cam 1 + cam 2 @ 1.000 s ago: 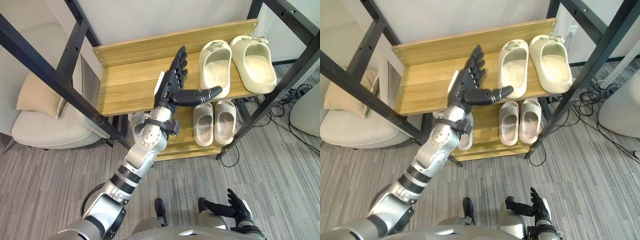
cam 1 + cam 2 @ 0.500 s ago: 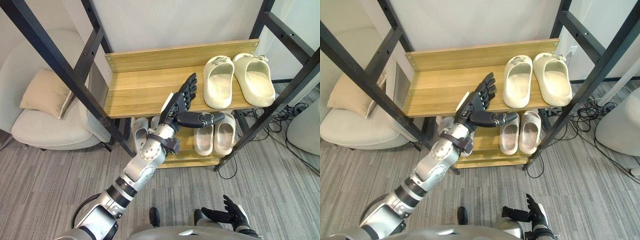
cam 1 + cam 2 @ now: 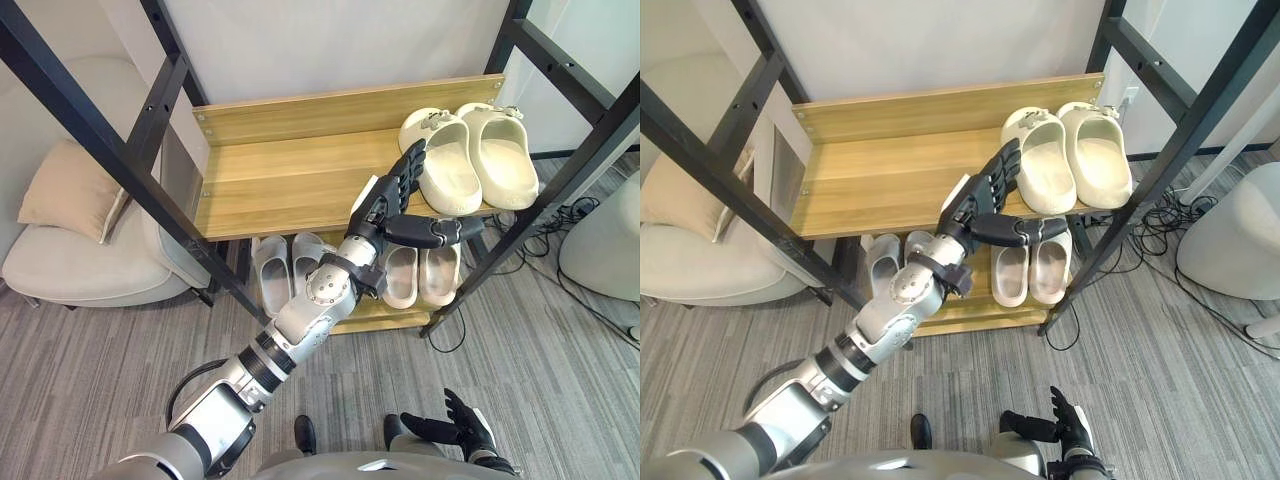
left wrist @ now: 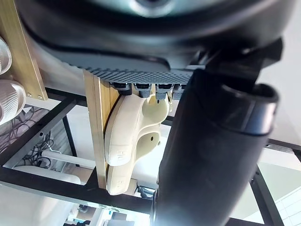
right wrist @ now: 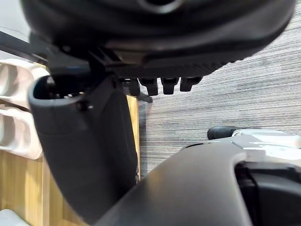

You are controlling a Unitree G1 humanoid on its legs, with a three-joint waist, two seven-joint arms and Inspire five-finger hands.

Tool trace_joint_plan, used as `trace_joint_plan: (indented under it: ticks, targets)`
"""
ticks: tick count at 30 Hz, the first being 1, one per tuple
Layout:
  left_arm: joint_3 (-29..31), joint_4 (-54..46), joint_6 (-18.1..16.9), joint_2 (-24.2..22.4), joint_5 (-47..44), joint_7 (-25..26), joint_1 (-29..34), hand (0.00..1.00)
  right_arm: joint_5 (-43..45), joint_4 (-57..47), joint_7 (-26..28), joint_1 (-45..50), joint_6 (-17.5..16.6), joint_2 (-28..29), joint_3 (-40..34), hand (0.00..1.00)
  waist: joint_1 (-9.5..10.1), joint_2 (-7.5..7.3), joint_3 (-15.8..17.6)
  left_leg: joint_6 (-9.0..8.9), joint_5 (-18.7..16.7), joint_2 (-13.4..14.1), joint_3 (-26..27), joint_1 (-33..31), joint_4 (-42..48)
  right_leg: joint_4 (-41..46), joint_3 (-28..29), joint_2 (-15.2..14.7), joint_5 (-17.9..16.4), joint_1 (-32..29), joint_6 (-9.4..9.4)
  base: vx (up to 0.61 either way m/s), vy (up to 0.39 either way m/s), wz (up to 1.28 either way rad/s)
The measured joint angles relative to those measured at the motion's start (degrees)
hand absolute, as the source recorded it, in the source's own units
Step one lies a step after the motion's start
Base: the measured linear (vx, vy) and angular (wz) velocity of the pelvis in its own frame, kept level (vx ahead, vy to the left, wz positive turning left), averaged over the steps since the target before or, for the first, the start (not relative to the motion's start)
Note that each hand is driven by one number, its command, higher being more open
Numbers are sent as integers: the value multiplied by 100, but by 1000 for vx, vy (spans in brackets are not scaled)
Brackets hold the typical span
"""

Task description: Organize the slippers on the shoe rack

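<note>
Six slippers sat on the rack (image 3: 330, 107), in three pairs. Two cream slippers (image 3: 503, 158), thick-soled, wide-strapped and each bearing a small charm on the strap, stood side by side at the right end of the top shelf (image 3: 290, 185), toes toward the back board. On the lower shelf (image 3: 985, 315) lay two pale grey slippers (image 3: 272, 280) at the left and two beige slippers (image 3: 438, 272) at the right, both pairs ribbed across the strap and pointing the same way. All six lay sole down.

The left arm reached up and forward over the front edge of the top shelf. The left hand (image 3: 385, 205) was released and held nothing: its fingers (image 3: 408, 170) were straight and close together, aimed at the back of the rack, and the thumb (image 3: 430, 232) stuck out sideways to the right, in front of the beige pair. The fingertips were at the left edge of the nearer cream slipper (image 3: 455, 180); the left wrist view showed that slipper (image 4: 131, 127) side-on just past them, though contact could not be made out.

The right hand (image 3: 462, 428) hung low, over the grey carpet (image 3: 560, 380), with its fingers loosely spread and holding nothing.

One pale armchair (image 3: 80, 270) with one beige cushion (image 3: 65, 195) stood left of the rack.
</note>
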Motion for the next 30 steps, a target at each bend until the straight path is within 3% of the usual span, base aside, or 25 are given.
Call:
trace_joint_plan:
  ticks: [6,18,30]
  targets:
    - [192,347,-56,-18,16,-3,-208,100,0,-3,-12,-12,-1,60,-8,100,-11,-87,54,12,8,-15,17,6,-4,-8,5,9,16,-2,3,0,0,0]
    - [397,426,-62,97,134,-68,-335,100,-5,66,-8,-130,11,89,-7,100,-106,-108,82,-38,-31,20,-21,44,0,-138,-66,36,19,148,1,25,-4,2]
    - [420,-2278,-78,924,2,-550,989,100,-4,94,105,-41,9,25,1,100,196,-80,75,-25,-31,-19,-235,92,0,8,-225,-4,-109,209,-9,-4,4,8]
